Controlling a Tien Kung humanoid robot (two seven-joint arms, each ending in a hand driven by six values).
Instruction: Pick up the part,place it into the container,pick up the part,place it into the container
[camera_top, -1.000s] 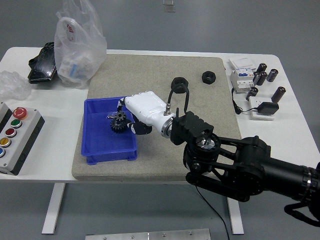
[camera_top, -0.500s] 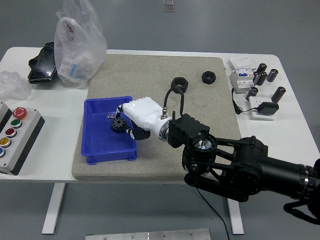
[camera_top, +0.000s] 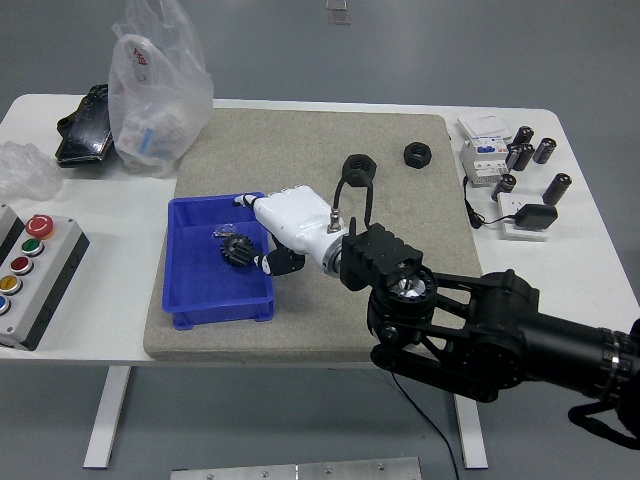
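A: How far along can the job be judged to be?

B: Two parts, one of them a small dark gear (camera_top: 234, 247), are seen inside the blue bin (camera_top: 190, 300), near the bin's middle. So the second pick and place is taken as done, or very nearly so.

A: Is the gear being held?

B: It appears not. The right hand (camera_top: 268, 232) (white, on the black arm from the lower right) is reached over the bin's right wall, just beside the gear, with its fingers (camera_top: 268, 264) loosely spread and nothing gripped between them. Whether a fingertip touches the gear cannot be told.

A: And the left hand?

B: It is not shown at all.

A: What is left to be done?

B: Little or nothing: the second part has already been picked up and brought into the bin. Two black nuts are seen on the grey mat (camera_top: 400, 210), well to the right of the bin: one nut (camera_top: 358, 167) nearer to it, the other nut (camera_top: 417, 153) further off toward the mat's far right corner. Which of them, if either, is meant cannot be told (the task sentence does not say which). Neither is touched.

A: So nearly all?

B: Nearly all is judged complete; the hand must only be drawn clear of the bin.
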